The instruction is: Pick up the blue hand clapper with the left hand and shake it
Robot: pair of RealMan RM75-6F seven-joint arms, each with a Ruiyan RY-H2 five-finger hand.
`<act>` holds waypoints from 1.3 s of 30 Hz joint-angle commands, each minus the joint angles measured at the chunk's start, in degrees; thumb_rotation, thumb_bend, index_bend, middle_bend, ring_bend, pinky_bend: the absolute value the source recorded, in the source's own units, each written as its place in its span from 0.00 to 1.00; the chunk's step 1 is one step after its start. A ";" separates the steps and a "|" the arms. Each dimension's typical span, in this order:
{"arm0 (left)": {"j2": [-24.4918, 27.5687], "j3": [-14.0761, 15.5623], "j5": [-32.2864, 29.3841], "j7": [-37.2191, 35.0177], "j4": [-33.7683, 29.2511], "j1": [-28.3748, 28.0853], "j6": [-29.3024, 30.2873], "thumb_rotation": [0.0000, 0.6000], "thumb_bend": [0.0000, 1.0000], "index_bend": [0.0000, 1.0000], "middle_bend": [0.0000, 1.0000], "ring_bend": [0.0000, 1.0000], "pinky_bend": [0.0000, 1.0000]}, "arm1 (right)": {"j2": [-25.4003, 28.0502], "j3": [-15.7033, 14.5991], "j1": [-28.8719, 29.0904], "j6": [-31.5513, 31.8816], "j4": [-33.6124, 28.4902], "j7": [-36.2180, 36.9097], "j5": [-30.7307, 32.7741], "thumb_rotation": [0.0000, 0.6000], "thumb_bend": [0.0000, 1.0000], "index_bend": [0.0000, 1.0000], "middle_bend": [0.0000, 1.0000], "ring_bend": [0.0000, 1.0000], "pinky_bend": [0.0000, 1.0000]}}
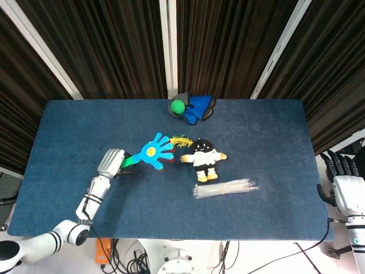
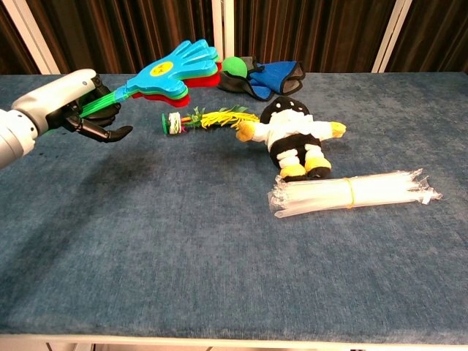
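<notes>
My left hand (image 2: 73, 102) (image 1: 111, 162) grips the green handle of the blue hand clapper (image 2: 172, 69) (image 1: 154, 151). The clapper is off the table, tilted up and to the right; green and red palm layers show under the blue one. My right hand (image 1: 342, 177) hangs past the table's right edge, fingers apart and holding nothing; the chest view does not show it.
A feathered yellow-green toy (image 2: 208, 117) lies below the clapper. Right of it lies a black-and-white plush doll (image 2: 292, 135) (image 1: 203, 158), with a clear bundle of straws (image 2: 351, 191) in front. A green ball (image 2: 234, 67) on blue cloth (image 2: 278, 77) sits at the back.
</notes>
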 commanded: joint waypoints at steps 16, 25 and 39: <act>8.30 -11.52 -6.93 -51.47 -17.34 3.53 -4.35 1.00 0.64 1.00 1.00 1.00 1.00 | -0.11 0.00 0.02 -0.33 0.28 0.06 0.39 1.00 0.32 0.00 0.00 0.00 0.00; 13.96 -14.04 -1.75 -75.24 -17.99 4.65 -7.34 1.00 0.65 1.00 1.00 1.00 1.00 | -0.21 -0.06 0.05 -0.28 -0.20 -0.70 0.30 1.00 0.32 0.00 0.00 0.00 0.00; 7.26 -0.66 15.31 -11.66 2.74 -0.49 4.07 1.00 0.65 1.00 1.00 1.00 1.00 | -0.22 -0.09 -0.01 -0.18 -0.24 -0.78 0.27 1.00 0.32 0.00 0.00 0.00 0.00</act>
